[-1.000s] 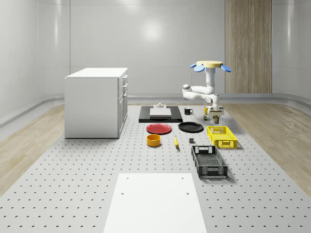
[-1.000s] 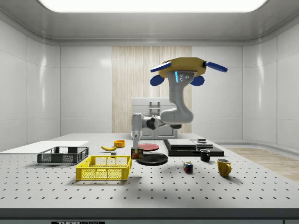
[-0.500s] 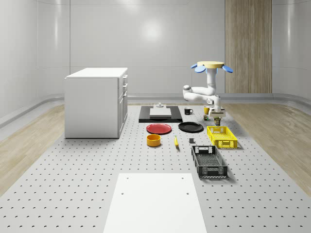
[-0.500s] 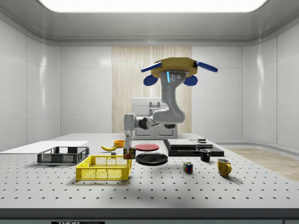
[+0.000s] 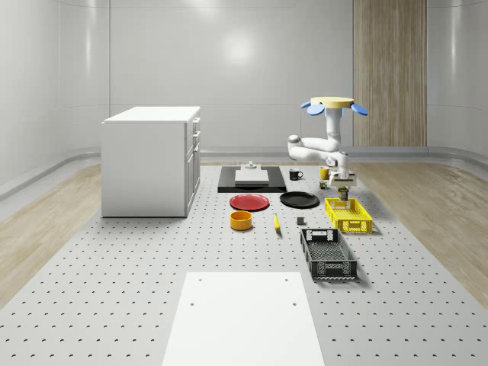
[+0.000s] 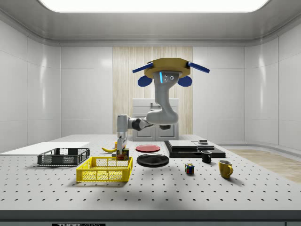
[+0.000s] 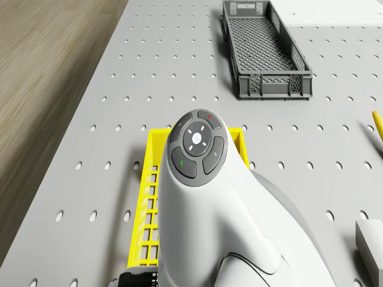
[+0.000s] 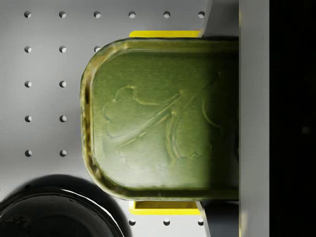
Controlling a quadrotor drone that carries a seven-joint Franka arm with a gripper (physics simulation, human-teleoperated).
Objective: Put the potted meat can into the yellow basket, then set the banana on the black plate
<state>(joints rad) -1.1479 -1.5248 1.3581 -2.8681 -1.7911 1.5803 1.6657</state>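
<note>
Hovering by the yellow basket, claw pinching the potted meat can just above its near end. Step 1 underway; next: centre over basket, lower, release. Banana waits on worktop.

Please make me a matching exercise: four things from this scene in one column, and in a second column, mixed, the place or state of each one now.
Things:
1. potted meat can
2. banana
3. black plate
4. dark grey basket

Places or states:
A. lies on the table, beyond the yellow basket in the side view
B. held in the tool, above the yellow basket's end
C. stands at the side view's left, nothing visible in it
D. sits bare on the table, beside the yellow basket

Pairs: 1-B, 2-A, 3-D, 4-C
</note>
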